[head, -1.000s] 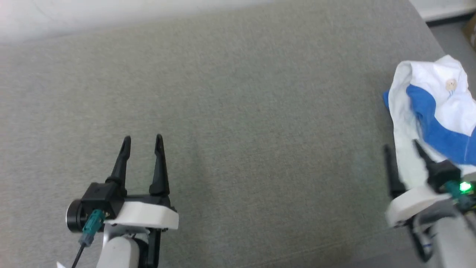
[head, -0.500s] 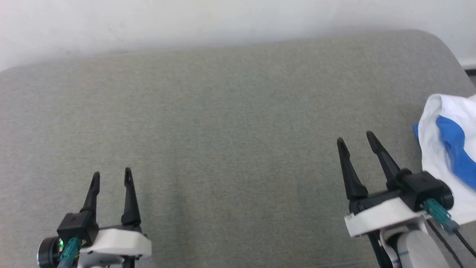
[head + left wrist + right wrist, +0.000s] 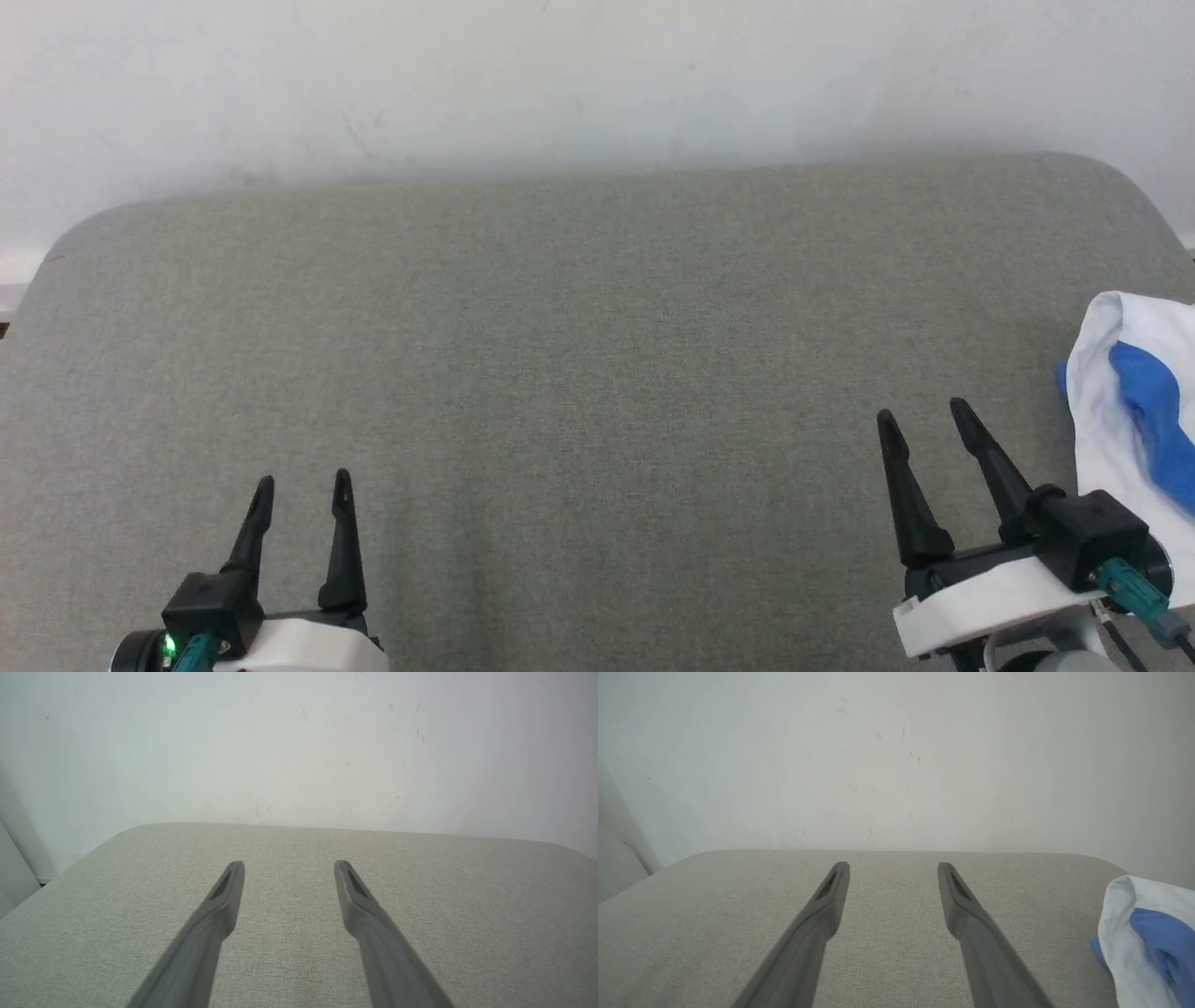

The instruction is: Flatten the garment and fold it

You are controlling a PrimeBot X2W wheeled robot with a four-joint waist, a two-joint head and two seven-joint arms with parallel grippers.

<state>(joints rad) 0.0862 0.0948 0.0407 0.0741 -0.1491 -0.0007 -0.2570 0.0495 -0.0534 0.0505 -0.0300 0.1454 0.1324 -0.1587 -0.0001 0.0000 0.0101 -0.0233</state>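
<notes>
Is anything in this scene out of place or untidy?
Yes. The garment lies loosely folded at the right edge of the grey surface, partly cut off by the picture, not spread out. The left gripper and the right gripper hold nothing, jaws open.

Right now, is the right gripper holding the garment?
No, the right gripper is open with nothing between its fingers; the garment lies off to its side.

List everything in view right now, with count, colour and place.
garment: one, white with a blue band, loosely folded at the right edge of the padded surface
padded surface: one, grey fabric, across the middle
wall: one, white, behind the surface
left gripper: one, dark fingers, open and empty, lower left
right gripper: one, dark fingers, open and empty, lower right beside the garment
</notes>
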